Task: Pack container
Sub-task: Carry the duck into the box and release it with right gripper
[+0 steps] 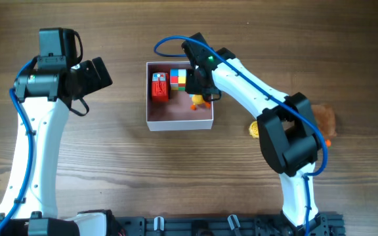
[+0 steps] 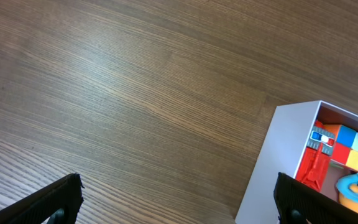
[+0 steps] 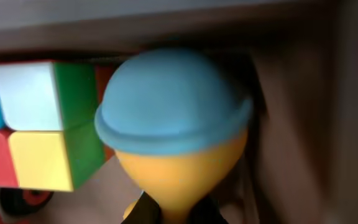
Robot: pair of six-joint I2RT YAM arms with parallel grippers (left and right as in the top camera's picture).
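- Overhead: square, shallow, white-walled container with a dusty-pink inside (image 1: 176, 113) sits mid-way across the wooden desk (image 1: 110, 164), nearer the far edge than the near one.
- Same view: against the container's far wall, a red plastic toy (image 1: 159, 86) lies beside a multicoloured puzzle cube (image 1: 178, 80).
- Right gripper (image 1: 201, 92) is down inside the container at its right wall, over a yellow-orange toy figure (image 1: 199, 101); finger spacing is not readable from above.
- Right wrist: here the figure shows a rounded blue cap. Dark fingers (image 3: 143, 213) show at its narrow base, nearly shut and starting to open, so the pincer is not clamped on it. Cube is just left of it.
- Left wrist: left gripper (image 2: 182, 202) is spread wide with nothing between, over bare wood; a container corner shows at the frame's right.
- Overhead alone: a small yellow item (image 1: 255, 129) and a brown lump (image 1: 323, 118) lie toward the desk's right edge, too small to identify.
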